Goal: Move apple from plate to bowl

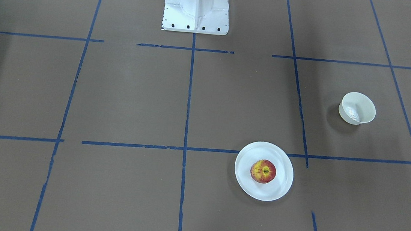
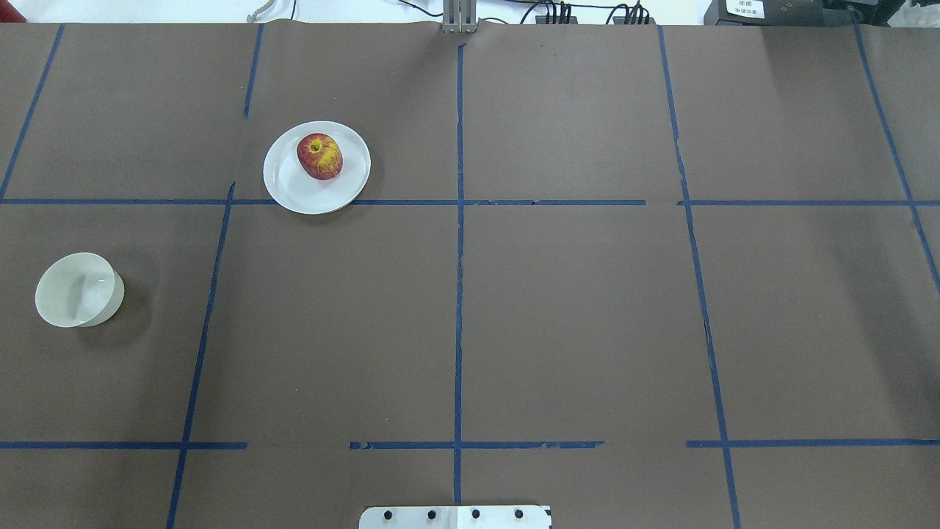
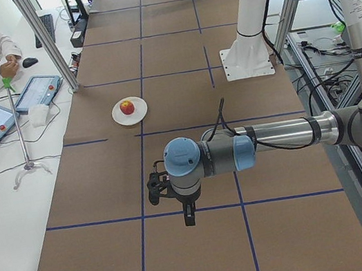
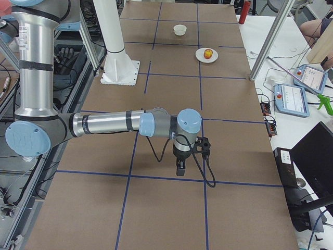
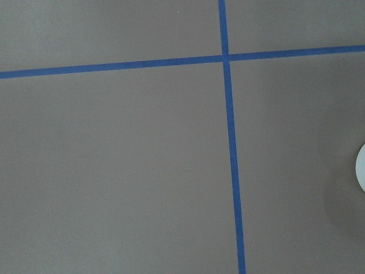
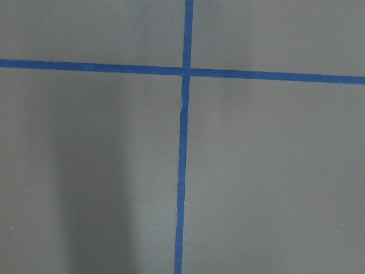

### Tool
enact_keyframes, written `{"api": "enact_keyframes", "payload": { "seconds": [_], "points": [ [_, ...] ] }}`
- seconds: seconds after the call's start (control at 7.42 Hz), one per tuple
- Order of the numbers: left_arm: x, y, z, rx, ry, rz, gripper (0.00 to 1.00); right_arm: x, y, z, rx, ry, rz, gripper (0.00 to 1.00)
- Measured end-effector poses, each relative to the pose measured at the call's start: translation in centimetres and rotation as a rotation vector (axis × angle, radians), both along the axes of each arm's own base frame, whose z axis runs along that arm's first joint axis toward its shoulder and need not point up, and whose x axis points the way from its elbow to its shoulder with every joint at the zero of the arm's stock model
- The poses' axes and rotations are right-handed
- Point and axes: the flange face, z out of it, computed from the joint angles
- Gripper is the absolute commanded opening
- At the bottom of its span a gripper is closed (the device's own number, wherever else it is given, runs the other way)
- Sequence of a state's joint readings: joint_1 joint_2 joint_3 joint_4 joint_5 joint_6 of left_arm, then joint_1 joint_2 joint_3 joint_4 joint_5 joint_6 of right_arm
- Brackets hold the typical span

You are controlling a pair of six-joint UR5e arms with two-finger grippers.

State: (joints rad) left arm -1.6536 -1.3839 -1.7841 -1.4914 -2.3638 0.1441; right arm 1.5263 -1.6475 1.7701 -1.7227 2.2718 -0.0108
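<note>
Left fingers, right fingers: open or closed, cannot tell. Small red-yellow apple sits on flat white disposable plate; deep cream-white bowl empty, well apart. Transfer not begun.

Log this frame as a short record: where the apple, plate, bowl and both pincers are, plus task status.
apple: on the plate, stem dimple up
plate: on the table, its left half, far side
bowl: empty, upright, apart from plate, further left
left pincer: over bare table; open or shut unclear
right pincer: over bare table; open or shut unclear
status: apple not yet moved
</note>
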Motion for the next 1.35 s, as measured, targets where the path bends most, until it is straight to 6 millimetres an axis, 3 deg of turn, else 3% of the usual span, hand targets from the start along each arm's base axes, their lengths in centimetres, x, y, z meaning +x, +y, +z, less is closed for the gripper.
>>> {"api": "enact_keyframes", "payload": {
  "seconds": [0.4, 0.67, 0.94, 1.08, 1.35],
  "points": [
    [0.2, -0.8, -0.6, -0.008, 0.037, -0.012, 1.00, 0.0, 0.0, 0.0, 0.000, 0.000, 0.000, 1.00],
    [-0.1, -0.5, 0.8, -0.032, 0.005, -0.023, 1.00, 0.0, 0.0, 0.0, 0.000, 0.000, 0.000, 1.00],
    [0.6, -1.6, -0.3, 0.027, -0.001, -0.054, 1.00, 0.0, 0.0, 0.0, 0.000, 0.000, 0.000, 1.00],
    [2.9, -2.8, -2.1, 0.033, 0.015, -0.084, 1.00, 0.0, 0.0, 0.0, 0.000, 0.000, -0.001, 1.00],
    [9.9, -6.1, -8.2, 0.028, 0.075, -0.121, 1.00, 0.0, 0.0, 0.0, 0.000, 0.000, 0.000, 1.00]
  ]
}}
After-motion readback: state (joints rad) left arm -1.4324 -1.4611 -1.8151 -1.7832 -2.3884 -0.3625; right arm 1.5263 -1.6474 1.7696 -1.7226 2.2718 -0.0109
